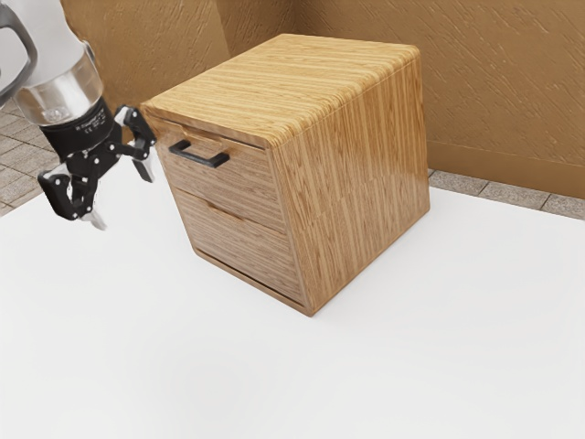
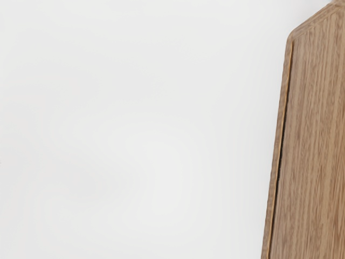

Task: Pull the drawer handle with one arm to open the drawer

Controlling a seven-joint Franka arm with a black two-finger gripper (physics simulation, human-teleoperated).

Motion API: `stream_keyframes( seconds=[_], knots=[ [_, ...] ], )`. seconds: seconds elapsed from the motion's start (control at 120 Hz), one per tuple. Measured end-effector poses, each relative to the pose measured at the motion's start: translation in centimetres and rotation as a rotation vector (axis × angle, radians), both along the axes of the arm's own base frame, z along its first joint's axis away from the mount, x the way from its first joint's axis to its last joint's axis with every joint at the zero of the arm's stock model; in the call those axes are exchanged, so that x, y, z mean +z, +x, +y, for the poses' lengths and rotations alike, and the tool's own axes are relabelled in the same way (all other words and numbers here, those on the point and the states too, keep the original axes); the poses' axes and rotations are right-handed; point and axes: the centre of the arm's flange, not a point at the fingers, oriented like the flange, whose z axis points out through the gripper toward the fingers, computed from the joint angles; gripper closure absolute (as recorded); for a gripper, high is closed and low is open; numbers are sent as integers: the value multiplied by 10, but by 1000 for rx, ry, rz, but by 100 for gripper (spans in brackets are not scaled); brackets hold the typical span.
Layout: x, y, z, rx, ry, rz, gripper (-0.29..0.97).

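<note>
Claw: the claw (image 1: 123, 198) is seen with its fingers spread wide and nothing between them. It hangs above the table (image 1: 274, 366), off the cabinet's front toward the exterior view's left.
Claw to handle: apart. The upper finger is near the handle's end, but no contact is seen.
Handle: the handle (image 1: 199, 154) is a black bar, set level across the upper part of the top drawer (image 1: 228, 183) and standing off the wood.
Top drawer: judged shut or very nearly so, as its front appears about flush with the lower drawer (image 1: 239, 240).
Cabinet: the wooden cabinet (image 1: 356, 165) stands on the white table. In the wrist view a wooden panel (image 2: 312, 151) with a rounded corner is seen beside bare table (image 2: 135, 135); which face it is cannot be told.
Step in hand: approach to the handle, by judgement. No grasp has been made.
Method: the fingers should be lined up so that one passes above the bar and one below it, at mid-length. The claw should be closed only once the bar is fully between the fingers.
Pull: to be made straight out, square to the drawer front, slowly and evenly.
Risk: an off-centre or slanted pull could let the bar slip out, or drag the whole cabinet across the table.
</note>
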Motion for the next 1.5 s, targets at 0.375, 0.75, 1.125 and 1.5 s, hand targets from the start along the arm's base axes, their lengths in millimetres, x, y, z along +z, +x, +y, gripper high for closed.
stream_keyframes(
  seconds=[0.375,0.75,1.125,1.5],
  knots=[
    [22,14,19,62,-45,-207,0],
    [-4,49,40,53,-52,-215,0],
    [-20,77,50,18,-50,-214,0],
    [-27,90,55,-6,-48,-211,1]
  ],
)
